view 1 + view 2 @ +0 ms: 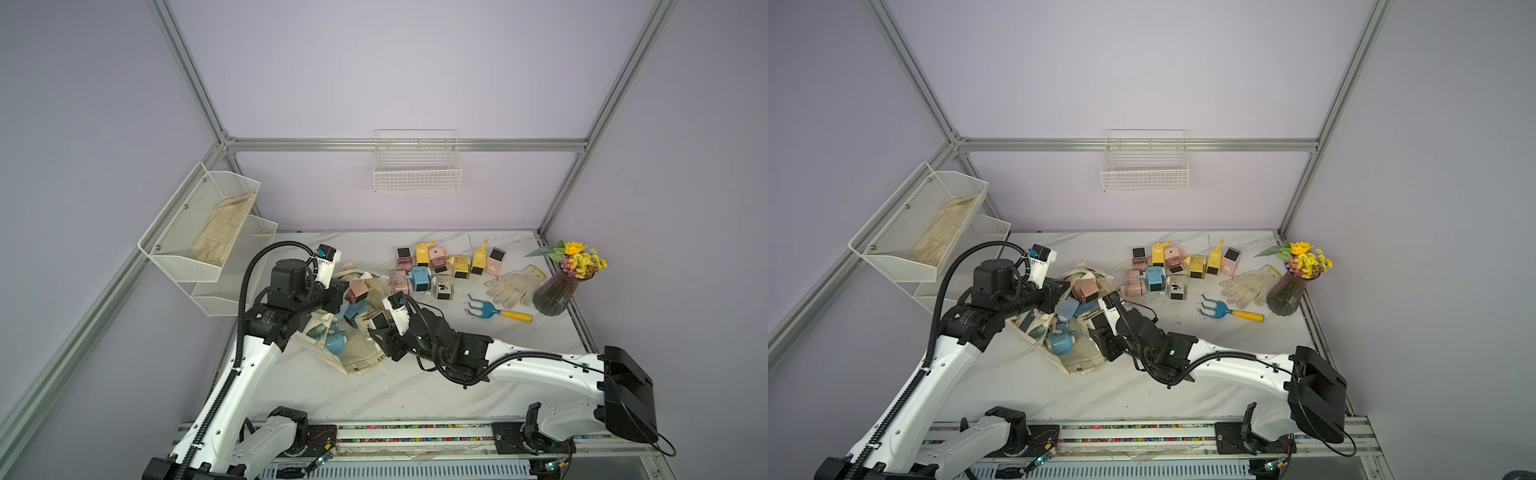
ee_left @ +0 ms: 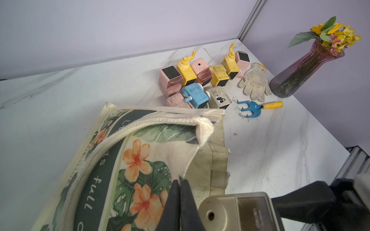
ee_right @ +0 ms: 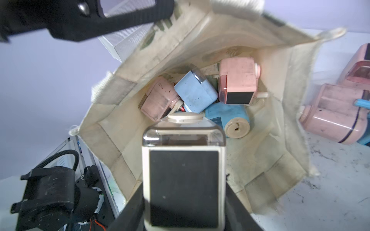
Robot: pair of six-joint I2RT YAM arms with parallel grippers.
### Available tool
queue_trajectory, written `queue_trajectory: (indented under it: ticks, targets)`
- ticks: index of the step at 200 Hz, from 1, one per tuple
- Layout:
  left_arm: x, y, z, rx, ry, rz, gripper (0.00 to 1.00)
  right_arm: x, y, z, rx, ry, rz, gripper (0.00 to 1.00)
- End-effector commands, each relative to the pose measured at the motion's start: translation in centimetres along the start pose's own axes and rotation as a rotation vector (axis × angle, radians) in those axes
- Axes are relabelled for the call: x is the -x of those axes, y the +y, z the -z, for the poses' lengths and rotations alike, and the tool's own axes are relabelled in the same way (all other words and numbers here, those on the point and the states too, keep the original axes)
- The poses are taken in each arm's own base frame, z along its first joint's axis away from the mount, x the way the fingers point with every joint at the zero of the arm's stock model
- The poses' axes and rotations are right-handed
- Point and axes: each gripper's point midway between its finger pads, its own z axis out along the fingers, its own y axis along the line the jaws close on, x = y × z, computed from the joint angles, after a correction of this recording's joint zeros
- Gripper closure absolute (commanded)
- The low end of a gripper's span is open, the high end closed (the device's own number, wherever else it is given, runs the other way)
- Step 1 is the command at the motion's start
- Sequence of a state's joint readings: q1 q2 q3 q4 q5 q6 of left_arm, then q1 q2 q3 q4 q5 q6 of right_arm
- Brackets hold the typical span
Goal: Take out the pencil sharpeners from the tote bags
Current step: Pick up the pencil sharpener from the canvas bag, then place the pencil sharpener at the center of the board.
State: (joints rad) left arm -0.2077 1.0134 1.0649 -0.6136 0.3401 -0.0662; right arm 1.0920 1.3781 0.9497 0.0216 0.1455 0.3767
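Observation:
The cream tote bag (image 1: 361, 353) with a leafy flower print (image 2: 140, 160) lies left of centre, its mouth facing my right arm. My left gripper (image 2: 181, 184) is shut on the bag's rim and holds it up, as both top views show (image 1: 340, 293) (image 1: 1061, 291). My right gripper (image 3: 184, 200) is shut on a beige pencil sharpener (image 3: 183, 176) with a black square face, at the bag's mouth (image 1: 376, 321). Pink (image 3: 237, 80) and blue (image 3: 195, 92) sharpeners lie inside the bag. Several more sharpeners (image 1: 436, 266) stand grouped on the table behind it.
A dirty white glove (image 1: 513, 284), a blue hand rake (image 1: 494, 311) and a vase of flowers (image 1: 555, 291) sit to the right of the group. A white mesh shelf (image 1: 199, 224) hangs on the left wall, and a wire basket (image 1: 417, 174) on the back wall.

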Motion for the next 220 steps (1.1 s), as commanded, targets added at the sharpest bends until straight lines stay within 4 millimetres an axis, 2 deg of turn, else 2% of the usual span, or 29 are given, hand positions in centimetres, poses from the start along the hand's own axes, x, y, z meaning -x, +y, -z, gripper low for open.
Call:
queue_trajectory:
  ticks: [1, 32, 58, 100, 119, 132, 136, 155, 171, 194, 220]
  targets:
    - [0.8, 0.2, 0.7, 0.016, -0.028, -0.007, 0.95, 3.4, -1.8, 2.3, -0.032, -0.079, -0.042, 0.74]
    - [0.6, 0.3, 0.5, 0.02, -0.021, -0.003, 0.95, 6.1, -6.3, 4.5, -0.117, -0.136, -0.093, 0.74]
    - [0.6, 0.3, 0.6, 0.022, -0.021, -0.003, 0.95, 7.7, -10.2, 5.7, -0.213, -0.168, -0.142, 0.74]
    - [0.7, 0.2, 0.8, 0.02, -0.026, -0.005, 0.95, 8.0, -20.0, 6.6, -0.476, -0.195, -0.275, 0.74]
    - [0.8, 0.3, 0.9, 0.024, -0.03, -0.008, 0.95, 7.3, -24.3, 6.6, -0.577, -0.185, -0.326, 0.74]
    - [0.8, 0.2, 0.9, 0.025, -0.03, -0.009, 0.95, 7.4, -26.3, 6.5, -0.591, -0.184, -0.345, 0.74]
    - [0.7, 0.3, 0.9, 0.027, -0.029, -0.007, 0.95, 6.5, -27.3, 5.8, -0.606, -0.156, -0.356, 0.74]
    - [0.8, 0.2, 0.9, 0.022, -0.03, -0.008, 0.95, 5.8, -30.4, 5.4, -0.667, -0.141, -0.383, 0.75]
    - [0.8, 0.3, 0.9, 0.025, -0.031, -0.008, 0.95, 4.3, -33.0, 4.7, -0.717, -0.1, -0.41, 0.75]
    - [0.8, 0.2, 1.0, 0.023, -0.033, -0.01, 0.95, 2.2, -35.3, 4.1, -0.768, -0.053, -0.428, 0.75]
    - [0.8, 0.2, 0.9, 0.021, -0.032, -0.006, 0.95, 0.1, -36.9, 3.6, -0.789, -0.013, -0.443, 0.75]
